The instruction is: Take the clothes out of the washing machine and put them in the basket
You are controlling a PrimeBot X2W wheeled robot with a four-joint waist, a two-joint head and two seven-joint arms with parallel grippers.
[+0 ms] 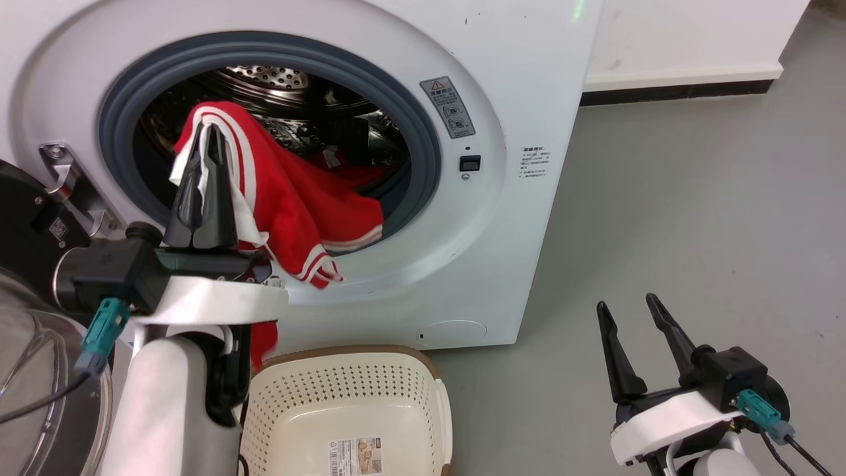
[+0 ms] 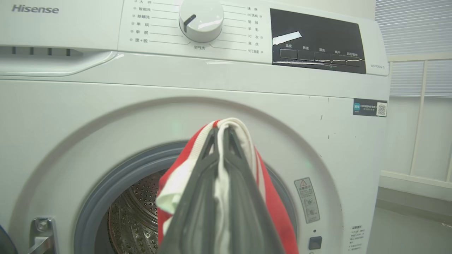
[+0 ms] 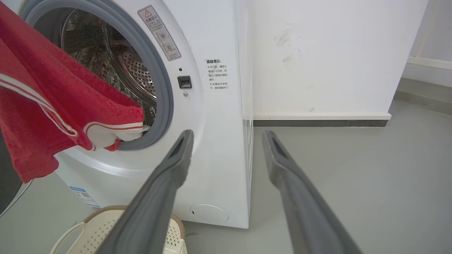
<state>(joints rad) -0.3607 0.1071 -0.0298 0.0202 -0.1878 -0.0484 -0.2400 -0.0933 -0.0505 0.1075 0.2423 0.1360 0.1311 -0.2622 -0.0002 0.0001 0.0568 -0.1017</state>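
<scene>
Below the left-wrist view's dial [image 2: 201, 19], left tool [image 2: 221, 129] pinches clothes [image 2: 279, 211] — right tool [image 1: 626, 302] spread.

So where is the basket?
In the head view the basket sits on the floor at the bottom, just in front of the washer, below the hanging red clothes.

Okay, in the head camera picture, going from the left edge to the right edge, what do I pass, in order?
Open glass door → left gripper, shut on the red garment that trails out of the drum → warning sticker on the machine front → right gripper, open over the grey floor.
</scene>
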